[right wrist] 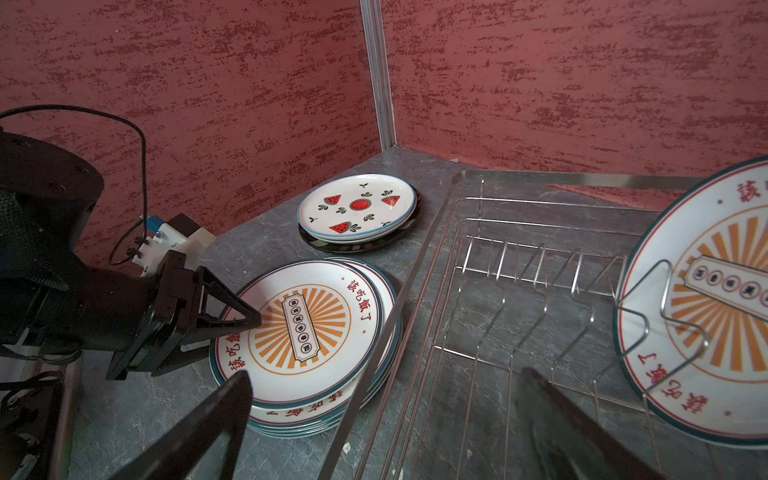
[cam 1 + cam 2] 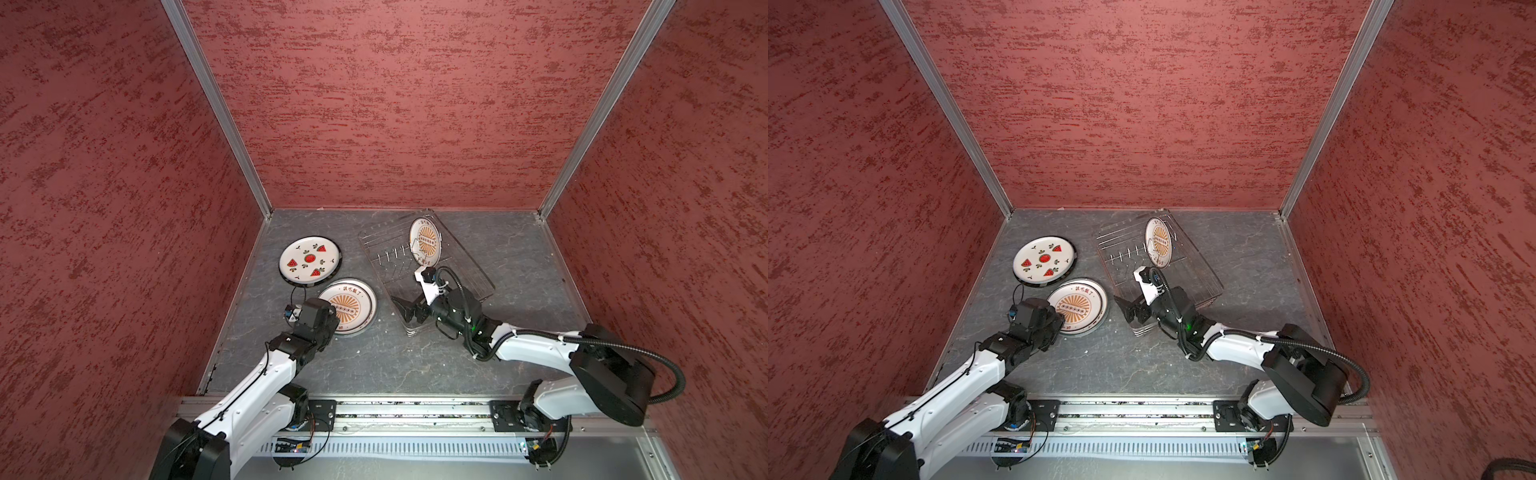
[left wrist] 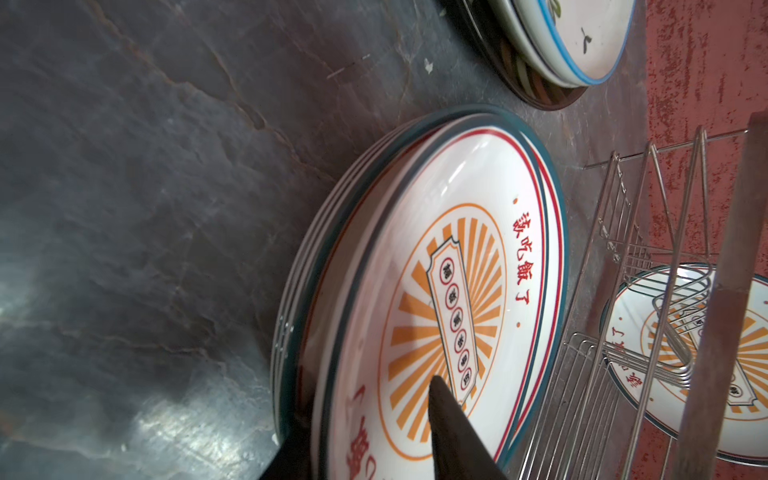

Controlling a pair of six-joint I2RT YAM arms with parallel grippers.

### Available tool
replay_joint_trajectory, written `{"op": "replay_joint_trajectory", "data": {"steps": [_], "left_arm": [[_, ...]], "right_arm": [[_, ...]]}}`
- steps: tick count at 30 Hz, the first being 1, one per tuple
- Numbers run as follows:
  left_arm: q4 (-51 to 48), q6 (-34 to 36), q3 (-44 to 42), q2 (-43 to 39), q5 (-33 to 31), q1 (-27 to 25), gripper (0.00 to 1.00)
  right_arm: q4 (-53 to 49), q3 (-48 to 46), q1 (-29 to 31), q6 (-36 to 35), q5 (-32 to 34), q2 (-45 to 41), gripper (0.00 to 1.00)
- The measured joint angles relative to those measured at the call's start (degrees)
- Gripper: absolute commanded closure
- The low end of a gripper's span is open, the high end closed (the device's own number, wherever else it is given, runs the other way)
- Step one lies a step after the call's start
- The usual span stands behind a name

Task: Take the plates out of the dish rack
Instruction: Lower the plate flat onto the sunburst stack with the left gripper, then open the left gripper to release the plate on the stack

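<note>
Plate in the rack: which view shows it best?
Right wrist view: the plate is close, print sharp, though partly cut off. Both top views show it small; the left wrist view, behind the rack.

I see the dish rack (image 2: 392,254), a thin silver wire tray with a row of short upright prongs, lying at an angle near the middle in both top views. One sunburst plate (image 2: 424,242) stands on edge at its far end, propped against a wire loop. Left of the rack, a stack of sunburst plates (image 2: 348,307) lies flat, its top one shifted off-centre. Just beyond it, a watermelon plate (image 2: 309,260) tops a smaller pile on a dark plate (image 1: 320,244).
</note>
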Motion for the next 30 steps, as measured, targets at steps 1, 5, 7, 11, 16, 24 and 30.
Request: {"op": "replay_joint_trajectory", "data": {"steps": [1, 5, 7, 11, 16, 24, 30], "left_arm": [[-0.3, 0.0, 0.3, 0.2, -0.3, 0.0, 0.61], [-0.7, 0.3, 0.6, 0.5, -1.4, 0.0, 0.61], [-0.6, 0.4, 0.7, 1.0, -1.7, 0.0, 0.6], [-0.7, 0.5, 0.9, 1.0, -2.5, 0.0, 0.6], [-2.7, 0.4, 0.9, -1.6, -3.9, 0.0, 0.6], [-5.0, 1.1, 0.9, -6.3, -5.8, 0.0, 0.57], [-5.8, 2.7, 0.9, -8.7, -7.1, -0.1, 0.44]], "right_arm": [[0.0, 0.0, 0.0, 0.0, 0.1, 0.0, 0.01], [0.0, 0.0, 0.0, 0.0, 0.3, 0.0, 0.01], [0.0, 0.0, 0.0, 0.0, 0.5, 0.0, 0.01], [0.1, 0.0, 0.0, 0.0, 0.9, -0.1, 0.01], [0.2, 0.0, 0.0, 0.0, 1.1, -0.1, 0.01], [0.6, -0.1, 0.0, 0.0, 1.2, -0.1, 0.01], [2.9, -1.7, 0.0, 0.6, 1.8, -0.7, 0.01]]}}
